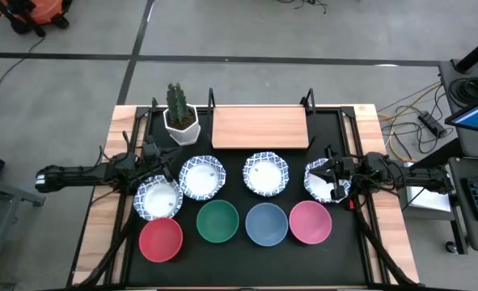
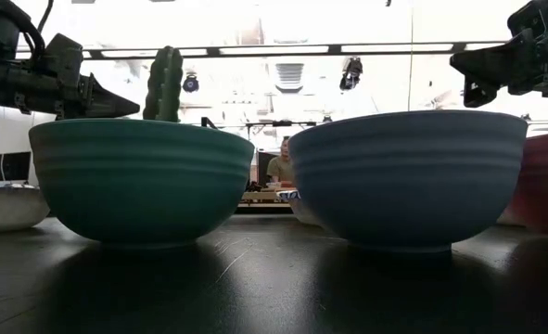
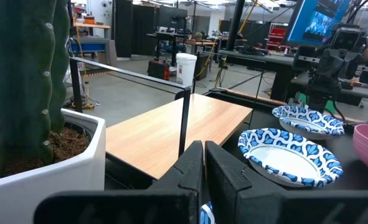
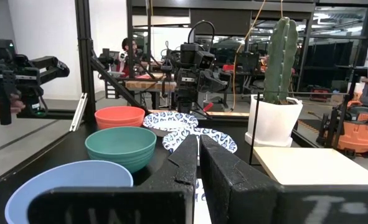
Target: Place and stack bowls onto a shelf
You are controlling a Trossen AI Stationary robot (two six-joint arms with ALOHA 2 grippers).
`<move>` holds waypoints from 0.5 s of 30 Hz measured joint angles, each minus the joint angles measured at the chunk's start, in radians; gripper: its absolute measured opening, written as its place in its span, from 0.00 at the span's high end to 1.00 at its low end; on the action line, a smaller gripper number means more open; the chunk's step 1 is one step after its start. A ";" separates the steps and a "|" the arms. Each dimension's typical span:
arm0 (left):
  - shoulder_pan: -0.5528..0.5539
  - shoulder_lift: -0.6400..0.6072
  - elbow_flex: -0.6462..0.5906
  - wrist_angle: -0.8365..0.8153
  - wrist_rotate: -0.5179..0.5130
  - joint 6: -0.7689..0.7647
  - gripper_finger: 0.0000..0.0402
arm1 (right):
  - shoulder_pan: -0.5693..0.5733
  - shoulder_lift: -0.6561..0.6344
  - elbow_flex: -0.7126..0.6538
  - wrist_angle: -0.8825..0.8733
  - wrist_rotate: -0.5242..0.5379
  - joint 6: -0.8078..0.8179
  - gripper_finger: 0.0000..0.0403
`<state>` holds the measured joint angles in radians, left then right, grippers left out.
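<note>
Nothing stacked yet: the shelf at the back of the counter is bare. All eight bowls sit empty on the black mat, patterned ones in a row behind the red bowl, green bowl, blue bowl and pink bowl.

Left claw hovers by the leftmost patterned bowl, fingers nearly touching, gripping nothing. Right claw hovers at the rightmost patterned bowl, likewise pinched together and empty.

Risk, my judgement: the fingers must spread before taking a rim; a thin-edge pinch could tilt or drop the bowl. The shelf's black posts and the cactus pot, holding soil and cactus, crowd the left arm's path.
</note>
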<state>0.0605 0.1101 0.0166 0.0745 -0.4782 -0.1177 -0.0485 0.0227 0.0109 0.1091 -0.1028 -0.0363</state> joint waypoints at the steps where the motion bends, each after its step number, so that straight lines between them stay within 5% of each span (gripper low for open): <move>1: 0.000 0.000 0.000 0.001 0.000 -0.003 1.00 | 0.000 0.000 0.000 0.000 0.000 0.000 0.98; 9: 0.000 0.000 0.000 0.202 0.000 -0.192 1.00 | 0.000 0.000 0.000 0.129 0.003 -0.028 0.98; 15: 0.000 0.000 0.000 0.395 -0.006 -0.311 1.00 | 0.000 0.001 0.014 0.204 0.154 0.057 0.98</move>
<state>0.0608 0.1097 0.0162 0.4691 -0.4840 -0.4287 -0.0485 0.0237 0.0246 0.3133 0.0509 0.0207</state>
